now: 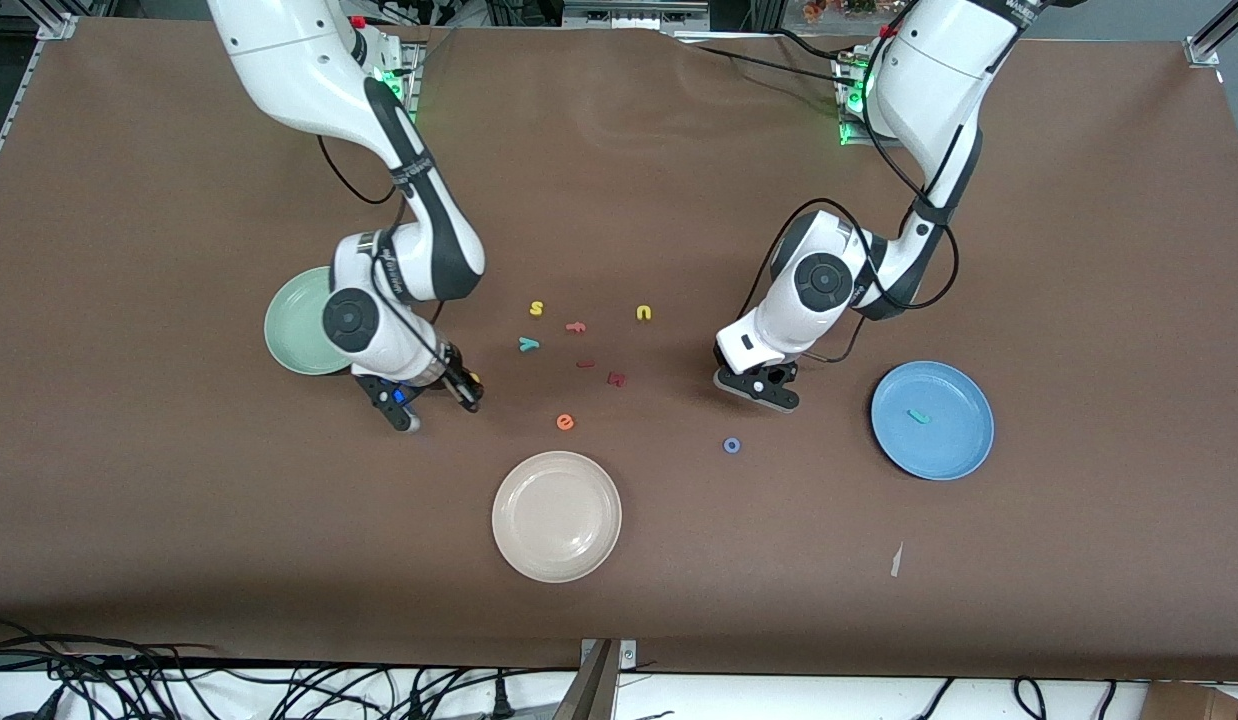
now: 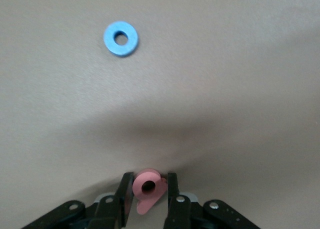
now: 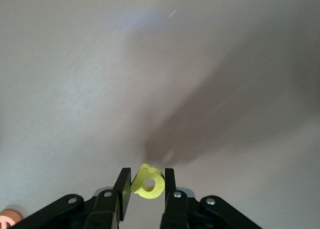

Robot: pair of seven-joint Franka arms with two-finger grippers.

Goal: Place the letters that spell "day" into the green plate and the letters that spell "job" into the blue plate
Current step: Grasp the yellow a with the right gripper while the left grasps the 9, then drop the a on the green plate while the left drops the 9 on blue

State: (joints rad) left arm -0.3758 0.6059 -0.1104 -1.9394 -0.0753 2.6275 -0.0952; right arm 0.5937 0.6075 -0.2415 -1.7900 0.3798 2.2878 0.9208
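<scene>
Cream plate (image 1: 556, 516) nearest camera; orange "e" (image 1: 565, 422) beside. Left gripper (image 2: 148, 191) clamps pink "b" (image 2: 148, 188); right gripper (image 3: 145, 186) clamps yellow "a" (image 3: 148, 184).

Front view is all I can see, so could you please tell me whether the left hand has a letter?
Observer: Yes. In its wrist view, the left hand is closed on the salmon-pink "b".
Operator: Thank you. And the right hand?
Observer: The right hand pinches the yellow "a" between its fingers.
Operator: Is the blue "o" touching the "b"?
Observer: No, it lies flat, well apart from the "b".
</scene>
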